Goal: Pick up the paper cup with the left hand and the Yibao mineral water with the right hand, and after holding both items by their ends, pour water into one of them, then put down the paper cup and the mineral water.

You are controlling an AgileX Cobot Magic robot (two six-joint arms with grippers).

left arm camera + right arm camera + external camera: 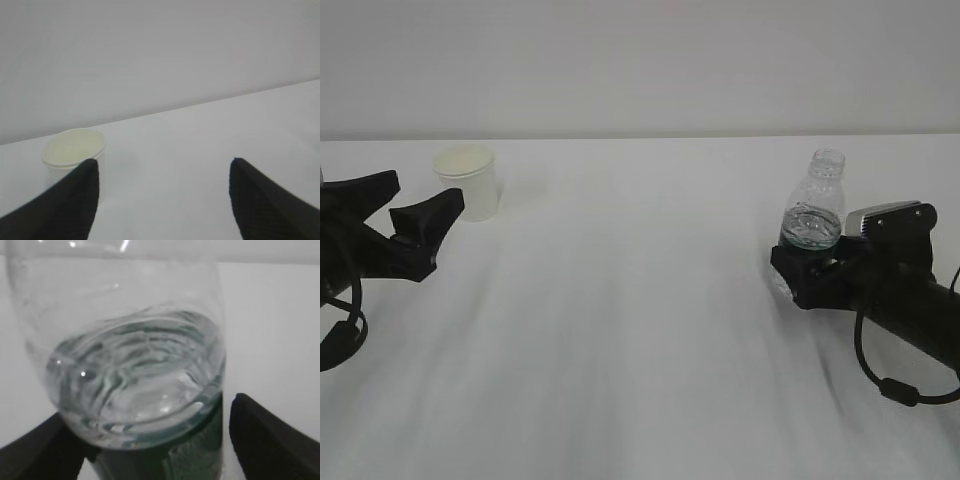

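Observation:
The paper cup stands upright near the table's far left; it is white with a cream inside. My left gripper is open and empty just in front of it. In the left wrist view the cup sits behind the left fingertip, and the gripper gapes wide. The Yibao mineral water stands upright at the right, capless and partly filled. My right gripper surrounds its green label band. In the right wrist view the bottle fills the gripper, with a thin gap at the right finger.
The white table stretches between the two arms and meets a plain grey wall behind. The right arm's cable loops down at the lower right.

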